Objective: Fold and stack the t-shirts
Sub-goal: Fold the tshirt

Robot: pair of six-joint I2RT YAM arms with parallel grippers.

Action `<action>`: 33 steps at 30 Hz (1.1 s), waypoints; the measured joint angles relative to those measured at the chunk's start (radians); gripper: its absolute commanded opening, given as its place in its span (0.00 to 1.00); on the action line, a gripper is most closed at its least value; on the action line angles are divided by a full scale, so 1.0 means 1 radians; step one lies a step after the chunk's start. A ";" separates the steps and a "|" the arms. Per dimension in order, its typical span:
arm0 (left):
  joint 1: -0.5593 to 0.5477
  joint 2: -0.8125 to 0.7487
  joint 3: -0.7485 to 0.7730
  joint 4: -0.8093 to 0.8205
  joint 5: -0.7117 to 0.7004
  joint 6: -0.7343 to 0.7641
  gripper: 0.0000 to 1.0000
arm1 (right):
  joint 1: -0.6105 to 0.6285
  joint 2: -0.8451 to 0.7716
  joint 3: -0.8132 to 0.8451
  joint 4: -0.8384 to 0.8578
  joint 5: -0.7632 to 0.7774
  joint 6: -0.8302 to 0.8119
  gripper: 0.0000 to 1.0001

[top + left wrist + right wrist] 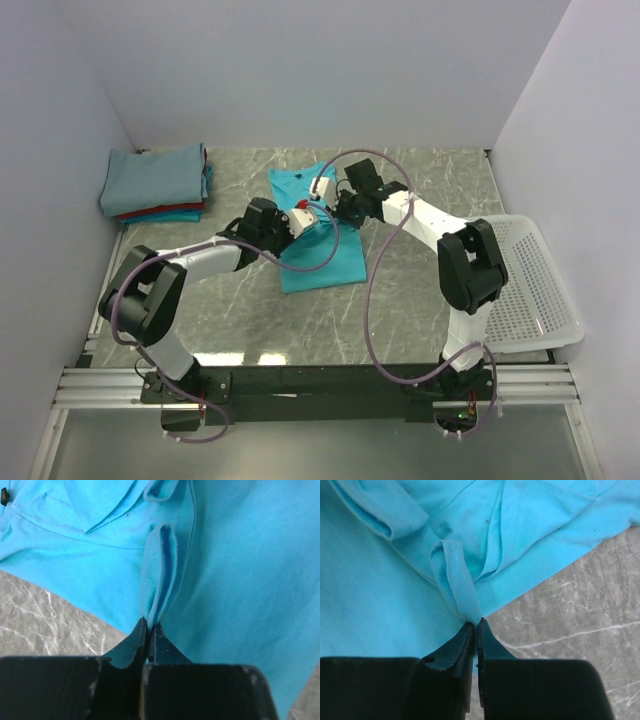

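The turquoise tee point(322, 262) lies mid-bench point(240, 320). The left hand point(149, 626) is clamped on a pinched-up fold of its cloth, and the right hand point(476, 625) is clamped on a ribbed band. Well apart, folded tees point(155, 182) sit stacked at the far left corner.

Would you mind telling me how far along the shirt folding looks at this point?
Done: a stack of folded tees sits at the far left, grey-blue on top, red and teal showing beneath. In hand: the turquoise t-shirt lies in the middle, with the left gripper and the right gripper each shut on a pinch of its fabric. Left: finishing that fold and placing it on the stack.
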 measured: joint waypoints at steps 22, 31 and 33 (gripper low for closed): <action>0.076 -0.239 0.016 0.089 -0.068 -0.039 0.88 | -0.088 0.043 0.110 0.087 0.043 0.187 0.61; -0.013 -0.193 -0.074 -0.040 0.144 0.129 0.15 | -0.065 -0.304 -0.286 -0.139 -0.293 -0.231 0.60; -0.014 -0.089 -0.048 -0.086 0.141 0.124 0.06 | -0.057 -0.304 -0.309 -0.140 -0.317 -0.244 0.60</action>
